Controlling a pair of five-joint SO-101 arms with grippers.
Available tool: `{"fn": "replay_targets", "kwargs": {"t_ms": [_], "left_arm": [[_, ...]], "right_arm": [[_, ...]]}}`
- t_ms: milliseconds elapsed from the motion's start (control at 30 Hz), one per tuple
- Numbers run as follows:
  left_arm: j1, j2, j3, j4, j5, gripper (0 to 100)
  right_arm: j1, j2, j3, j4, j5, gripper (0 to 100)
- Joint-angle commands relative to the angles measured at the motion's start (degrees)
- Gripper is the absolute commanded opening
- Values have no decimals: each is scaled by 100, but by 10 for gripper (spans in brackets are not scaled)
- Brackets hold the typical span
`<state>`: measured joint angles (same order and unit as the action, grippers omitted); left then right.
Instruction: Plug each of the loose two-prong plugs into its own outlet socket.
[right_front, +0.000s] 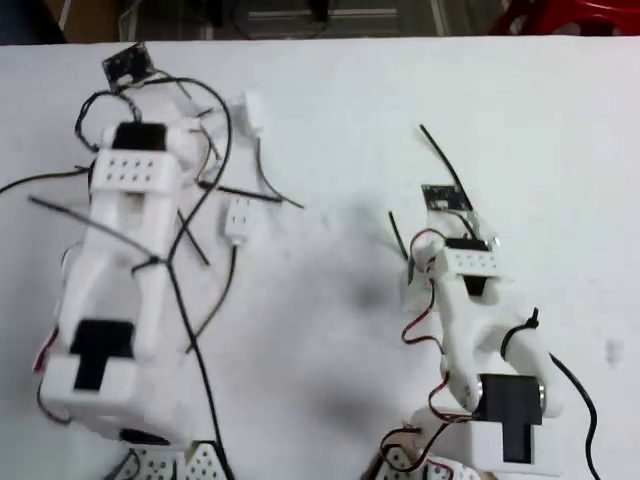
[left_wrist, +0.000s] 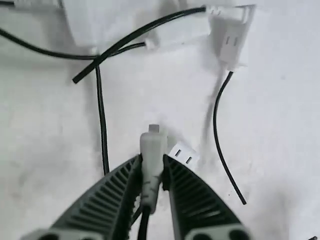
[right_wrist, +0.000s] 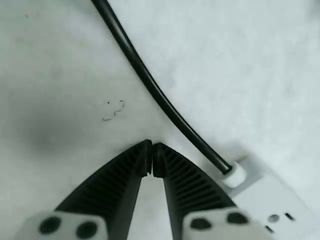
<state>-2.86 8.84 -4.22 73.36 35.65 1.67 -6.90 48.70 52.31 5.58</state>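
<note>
1. The left gripper is clenched on a white two-prong plug. Its ribbed black fingers press the smooth plastic body from both sides.
2. A small white socket with two slots lies just beside the plug.
3. A second socket, boxy and with a thin black cord, lies farther ahead.
4. The right gripper is closed tip to tip and holds nothing. A white socket block with a round black cable lies just beside one finger.

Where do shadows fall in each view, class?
High view: a soft grey patch at the middle of the table. Left wrist view: a faint shadow runs beside the cable leaving the socket. Right wrist view: a dim patch on the table near the right gripper.
</note>
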Motion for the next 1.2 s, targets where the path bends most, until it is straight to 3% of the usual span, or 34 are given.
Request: {"fn": "replay_targets", "kwargs": {"t_ms": [0, 300, 533, 700, 933, 1167], "left_arm": [[119, 549, -888, 747, 738, 24], [479, 1086, -1776, 1152, 1073, 24], [585, 1138, -1688, 1108, 3516, 24], [558, 1138, -1495, 941, 4422, 24], [514, 1130, -730, 70, 4993, 24], [673, 1103, -677, -35, 5029, 24]], "right_arm": [[-180, -57, 35, -57, -44, 19], [-180, -57, 35, -66, -35, 19], [-180, -57, 35, -66, -26, 19], [-189, -57, 35, -75, -26, 19], [-189, -57, 35, -75, -26, 19], [-189, -57, 35, -75, -26, 19]]}}
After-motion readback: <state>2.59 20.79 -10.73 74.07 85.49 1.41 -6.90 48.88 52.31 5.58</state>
